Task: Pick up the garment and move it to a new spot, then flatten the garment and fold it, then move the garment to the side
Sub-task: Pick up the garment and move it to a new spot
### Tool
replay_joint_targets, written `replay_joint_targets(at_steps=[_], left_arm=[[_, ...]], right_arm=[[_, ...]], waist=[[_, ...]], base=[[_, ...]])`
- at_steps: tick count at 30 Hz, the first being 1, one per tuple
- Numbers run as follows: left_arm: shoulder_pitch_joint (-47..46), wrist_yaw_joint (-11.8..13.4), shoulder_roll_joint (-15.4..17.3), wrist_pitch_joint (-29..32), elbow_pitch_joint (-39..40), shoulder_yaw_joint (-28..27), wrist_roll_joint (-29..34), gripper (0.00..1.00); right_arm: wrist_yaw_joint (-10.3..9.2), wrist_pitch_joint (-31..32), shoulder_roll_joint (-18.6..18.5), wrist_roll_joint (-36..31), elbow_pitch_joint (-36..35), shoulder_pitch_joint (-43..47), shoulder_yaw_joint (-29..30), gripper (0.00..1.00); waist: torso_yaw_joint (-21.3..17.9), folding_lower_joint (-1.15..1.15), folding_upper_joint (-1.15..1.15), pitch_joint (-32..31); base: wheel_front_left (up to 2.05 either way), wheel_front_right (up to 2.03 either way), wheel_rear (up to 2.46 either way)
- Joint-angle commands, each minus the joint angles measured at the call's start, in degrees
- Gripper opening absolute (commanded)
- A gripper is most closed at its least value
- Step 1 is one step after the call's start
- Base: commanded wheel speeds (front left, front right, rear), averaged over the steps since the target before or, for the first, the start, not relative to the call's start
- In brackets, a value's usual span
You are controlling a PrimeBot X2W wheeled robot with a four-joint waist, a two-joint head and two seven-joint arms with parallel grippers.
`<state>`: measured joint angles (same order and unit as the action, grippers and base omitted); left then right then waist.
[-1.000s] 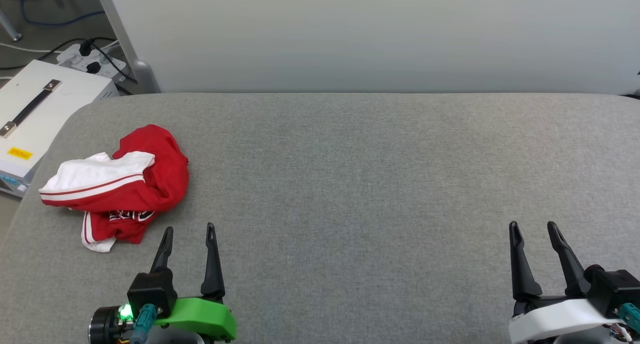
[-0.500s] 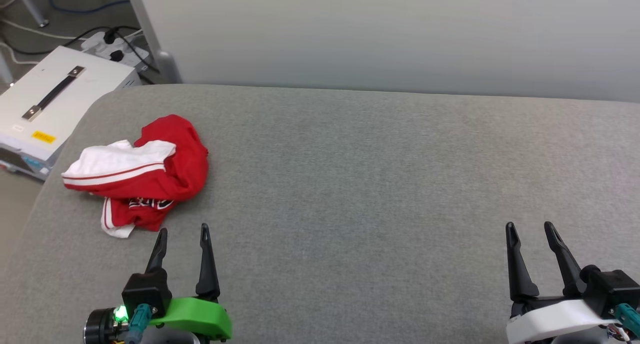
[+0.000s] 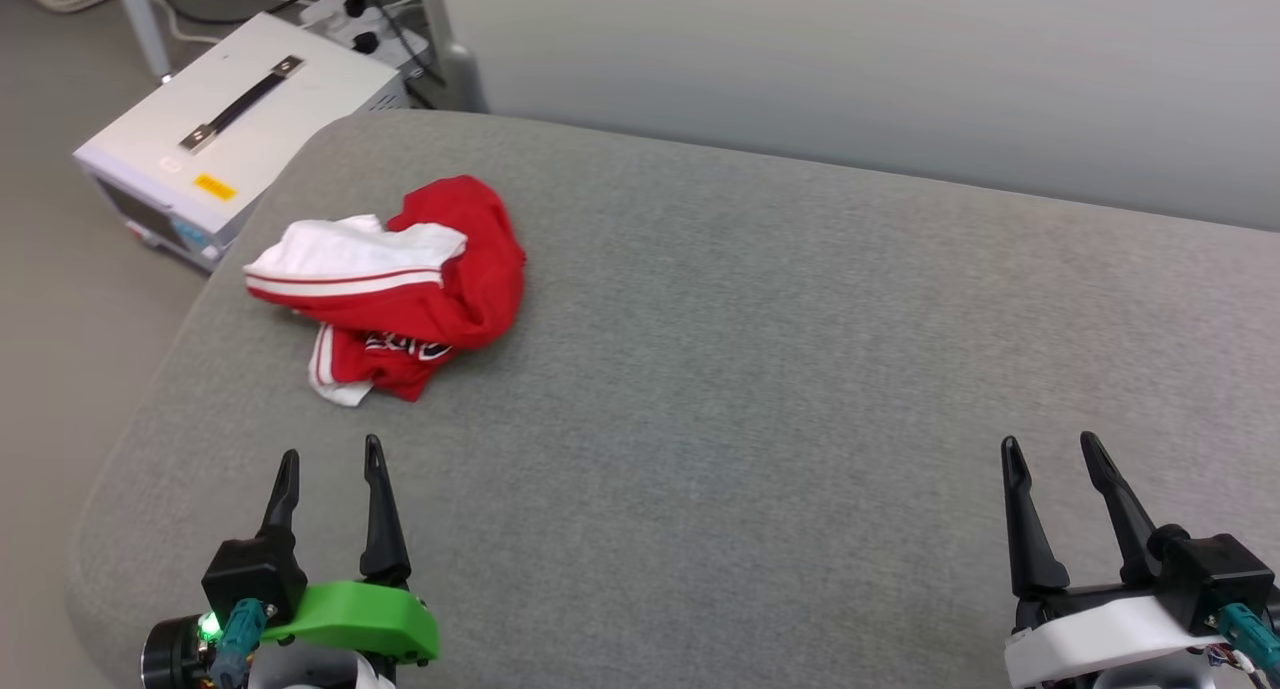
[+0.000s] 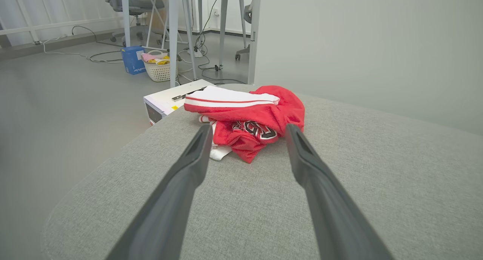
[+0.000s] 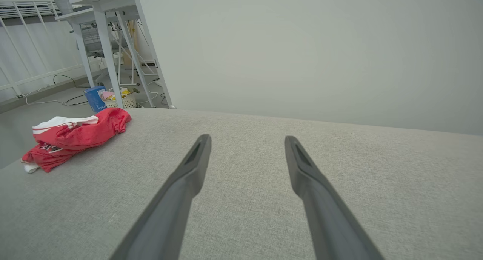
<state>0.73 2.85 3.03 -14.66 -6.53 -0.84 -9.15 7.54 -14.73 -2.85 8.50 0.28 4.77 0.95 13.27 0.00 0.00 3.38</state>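
Garment (image 3: 400, 289) lies crumpled at the far left of the grey bench (image 3: 800, 369), close to its rounded corner. The left claw (image 3: 331, 449), spread and empty, points toward it across bare fabric. The right claw (image 3: 1049, 439), likewise spread, sits well apart at near right. A white handled case (image 3: 240, 119) stands on the floor past that corner.

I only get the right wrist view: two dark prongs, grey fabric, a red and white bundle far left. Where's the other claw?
Observer: Head view shows the left gripper open, just short of the garment, not touching it.
Operator: Anything past the bundle?
Observer: A white case with a dark handle stands on the floor beside the table corner.
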Motion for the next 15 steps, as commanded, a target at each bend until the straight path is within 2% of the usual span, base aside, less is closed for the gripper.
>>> replay_joint_targets(at_steps=[1, 15], left_arm=[[-1.2, 0.1, -0.2, -0.3, -0.1, -0.3, -0.3, 1.0], [-2.1, -0.2, -0.2, -0.3, -0.6, -2.1, -1.6, 1.0]], right_arm=[[-0.05, -0.3, 0.0, -0.5, -0.3, -0.7, -0.1, 1.0], [-0.05, -0.3, 0.0, -1.8, -1.0, -1.5, -1.1, 1.0]], waist=[[3.5, 0.0, 0.0, 1.4], [11.9, 0.0, 0.0, 2.3]], base=[[0.0, 0.0, 0.0], [0.0, 0.0, 0.0]])
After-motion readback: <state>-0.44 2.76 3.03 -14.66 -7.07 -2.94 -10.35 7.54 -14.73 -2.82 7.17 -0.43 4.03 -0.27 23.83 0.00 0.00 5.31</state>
